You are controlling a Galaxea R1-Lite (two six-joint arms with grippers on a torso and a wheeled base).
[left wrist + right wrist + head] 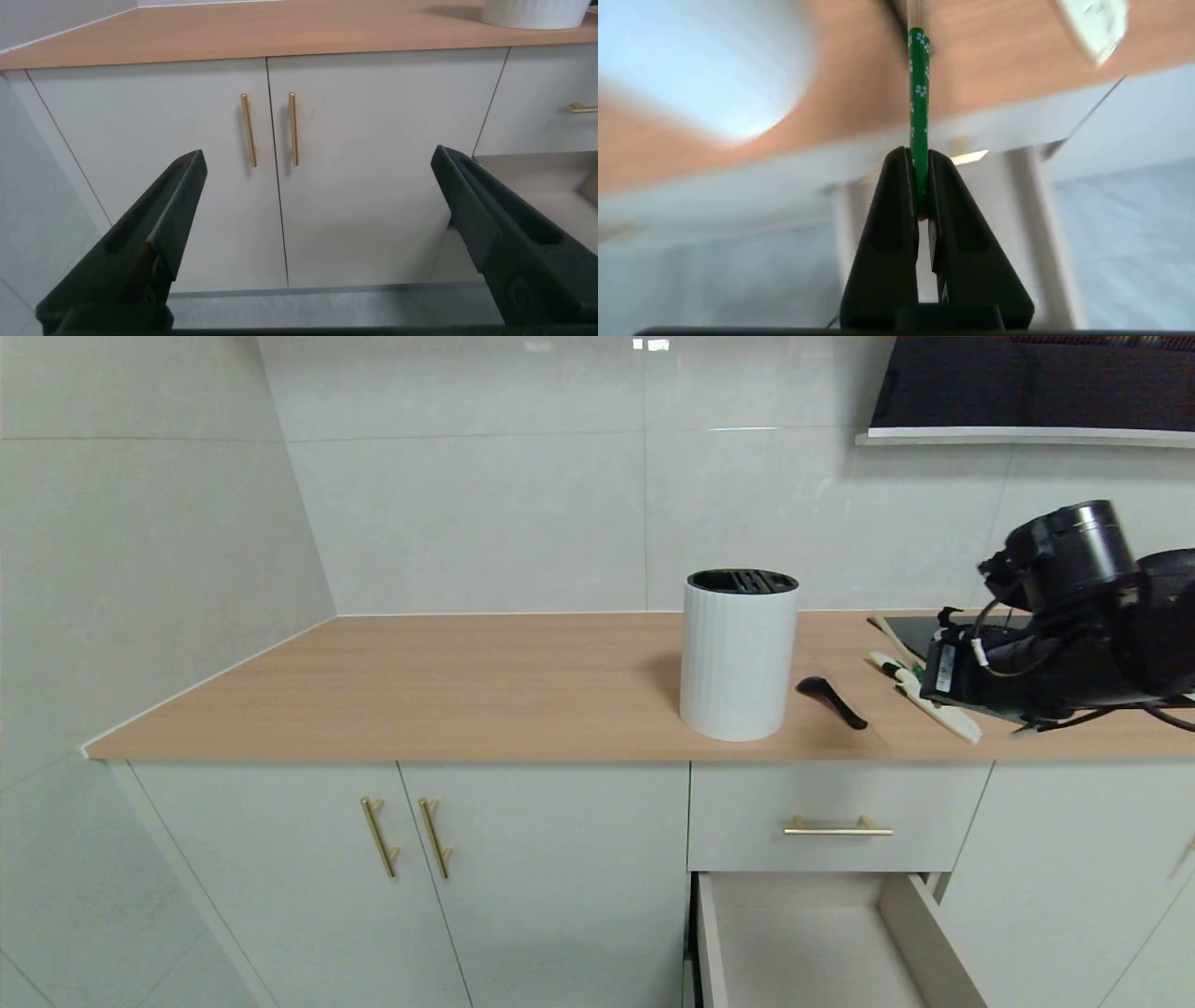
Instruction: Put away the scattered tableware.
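Head view: seeing white ribbed holder (738,663) upright on wood counter (467,681), black slotted insert in its mouth. Just right of it, flat on the counter: black spoon (831,700), then cream utensils (934,707) partly under the right arm. Below, drawer (803,943) pulled open.

Left wrist view: left gripper (316,159) spread wide, holding nothing, facing cabinet doors (374,168) under the counter.

Right wrist view: right gripper (920,168) pinched tight on green chopstick (917,84), held over the counter's front edge near the holder.
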